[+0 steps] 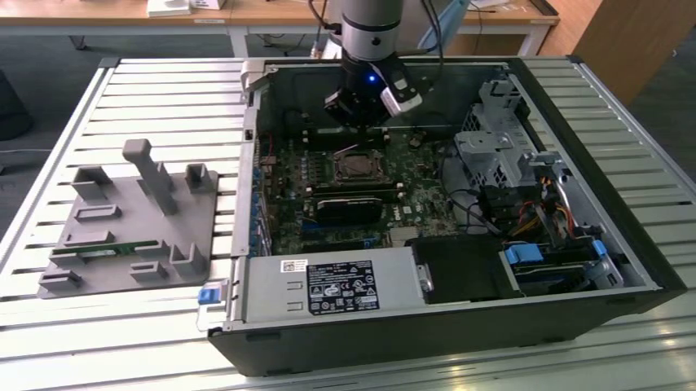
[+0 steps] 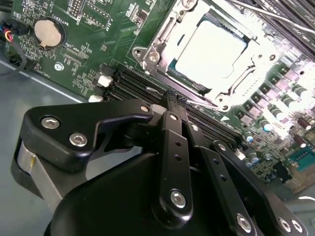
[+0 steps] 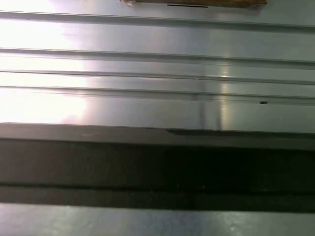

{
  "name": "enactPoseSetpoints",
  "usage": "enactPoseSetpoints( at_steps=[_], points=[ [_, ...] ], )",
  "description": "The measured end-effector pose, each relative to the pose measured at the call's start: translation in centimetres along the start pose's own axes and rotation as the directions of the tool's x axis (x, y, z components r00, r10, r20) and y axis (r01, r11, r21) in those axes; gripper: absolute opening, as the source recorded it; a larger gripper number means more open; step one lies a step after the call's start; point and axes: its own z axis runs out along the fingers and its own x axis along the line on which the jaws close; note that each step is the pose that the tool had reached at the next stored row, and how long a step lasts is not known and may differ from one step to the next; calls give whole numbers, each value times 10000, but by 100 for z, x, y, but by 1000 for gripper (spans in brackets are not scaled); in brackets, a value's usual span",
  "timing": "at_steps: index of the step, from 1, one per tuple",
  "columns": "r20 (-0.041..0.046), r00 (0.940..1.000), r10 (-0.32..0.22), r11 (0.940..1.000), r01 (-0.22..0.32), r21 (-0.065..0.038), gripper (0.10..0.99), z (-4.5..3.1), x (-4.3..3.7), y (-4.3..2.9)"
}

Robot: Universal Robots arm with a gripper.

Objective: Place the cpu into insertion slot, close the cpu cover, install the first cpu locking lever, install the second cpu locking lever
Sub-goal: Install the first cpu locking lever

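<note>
Arm (image 1: 370, 24) upright over case (image 1: 435, 338); jaws pressed together, empty, near cpu (image 2: 211, 49) framed by cpu cover (image 2: 156, 42).

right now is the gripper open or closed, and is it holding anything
gripper: closed, fingers together, nothing held, near the cpu cover.

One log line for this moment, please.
pale silvery square cpu in dark metal-rimmed insertion slot | thin silvery cpu cover frame down over it | black gripper shut, empty, beside slot
</note>
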Motion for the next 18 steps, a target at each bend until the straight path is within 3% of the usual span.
enactPoseSetpoints(
  at_steps=[8, 18],
  points=[
    [-3, 10000, 1, 10000, -1, 2, 106, 99, -35, -5],
    [-3, 10000, 1, 10000, -1, 2, 106, 161, -51, -8]
  ],
)
